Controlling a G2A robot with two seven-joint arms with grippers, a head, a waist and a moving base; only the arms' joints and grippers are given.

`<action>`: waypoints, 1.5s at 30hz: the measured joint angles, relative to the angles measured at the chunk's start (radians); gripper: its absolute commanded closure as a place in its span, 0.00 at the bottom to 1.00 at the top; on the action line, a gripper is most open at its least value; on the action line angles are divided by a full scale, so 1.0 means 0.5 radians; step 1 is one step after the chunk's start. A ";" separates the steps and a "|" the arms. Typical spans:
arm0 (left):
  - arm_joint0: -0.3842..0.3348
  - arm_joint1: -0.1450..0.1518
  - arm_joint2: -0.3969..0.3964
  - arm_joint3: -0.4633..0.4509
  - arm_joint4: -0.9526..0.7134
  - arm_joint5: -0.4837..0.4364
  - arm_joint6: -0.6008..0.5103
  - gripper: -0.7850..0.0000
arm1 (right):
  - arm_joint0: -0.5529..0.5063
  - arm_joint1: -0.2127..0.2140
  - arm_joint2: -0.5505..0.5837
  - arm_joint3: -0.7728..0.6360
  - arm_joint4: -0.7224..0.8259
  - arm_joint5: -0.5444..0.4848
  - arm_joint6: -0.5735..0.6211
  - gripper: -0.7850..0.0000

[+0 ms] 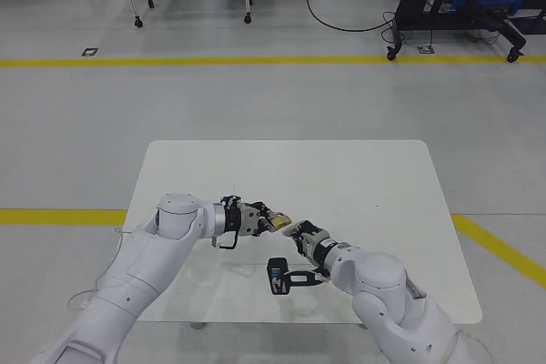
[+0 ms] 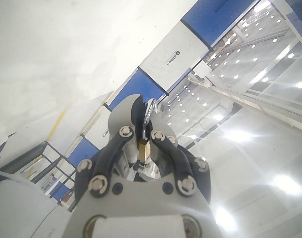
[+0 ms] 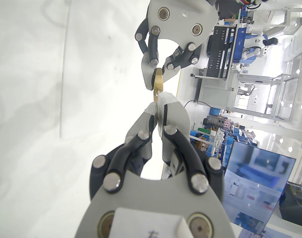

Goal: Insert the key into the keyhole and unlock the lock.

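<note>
Left gripper (image 3: 156, 79) clamps the lock (image 3: 158, 85) — right gripper (image 3: 158, 106), pinching the key (image 3: 156, 116), meets it head-on, the key's long axis aimed straight into the lock's base.

I've got the top camera high over the lock (image 1: 278, 220), looking steeply down on the table (image 1: 373, 173). My two wrist cameras sit close to the lock and face it from opposite sides. All three views share the lock.

place: robotics lab | yellow floor line (image 1: 255, 62) | equipment rack (image 3: 219, 50) | monitor (image 3: 257, 174)
</note>
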 measured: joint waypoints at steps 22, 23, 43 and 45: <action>0.141 0.017 -0.093 -0.253 0.023 0.049 0.372 1.00 | -0.035 -0.027 -0.044 -0.016 -0.081 0.029 0.189 1.00; 0.148 0.019 -0.097 -0.264 0.024 0.051 0.381 1.00 | -0.032 -0.030 -0.050 -0.011 -0.083 0.029 0.205 1.00; 0.200 0.034 -0.139 -0.371 0.067 0.102 0.443 1.00 | 0.012 -0.089 -0.137 0.048 -0.087 0.061 0.373 1.00; 0.199 0.034 -0.140 -0.372 0.069 0.103 0.444 1.00 | 0.012 -0.093 -0.137 0.050 -0.086 0.063 0.376 1.00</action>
